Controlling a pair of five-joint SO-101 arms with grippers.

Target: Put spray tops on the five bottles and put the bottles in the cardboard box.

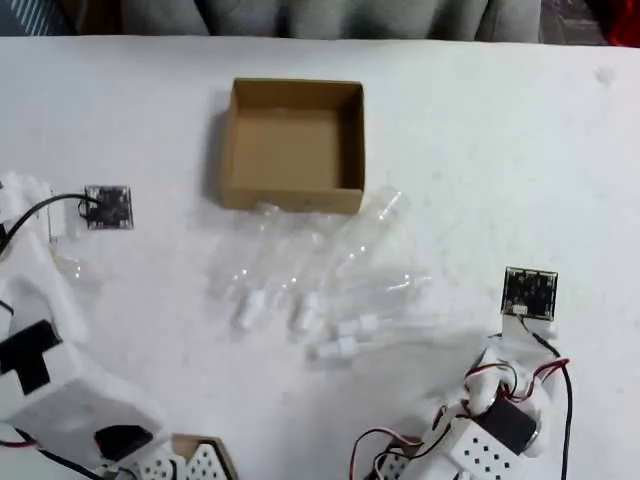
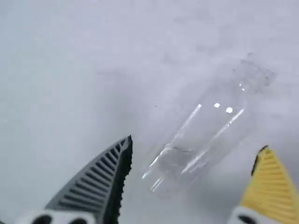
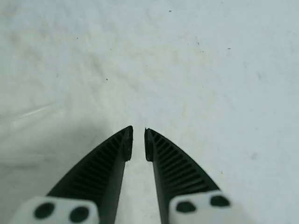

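An open, empty cardboard box point(image 1: 292, 145) stands at the table's far middle. Just in front of it several clear bottles point(image 1: 300, 260) lie in a loose pile, with white spray tops point(image 1: 340, 335) at their near ends; I cannot tell whether the tops are fitted. At the left side of the table one more clear bottle point(image 2: 205, 130) lies on its side without a top. My left gripper point(image 2: 196, 143) hangs open over it, one finger on each side, not touching. My right gripper point(image 3: 138, 133) is shut on nothing, low over bare table at the near right.
The white table point(image 1: 480, 150) has free room on the right and at the far left. The left arm's body point(image 1: 60, 380) takes up the near left corner, and the right arm point(image 1: 500, 420) with its wires the near right.
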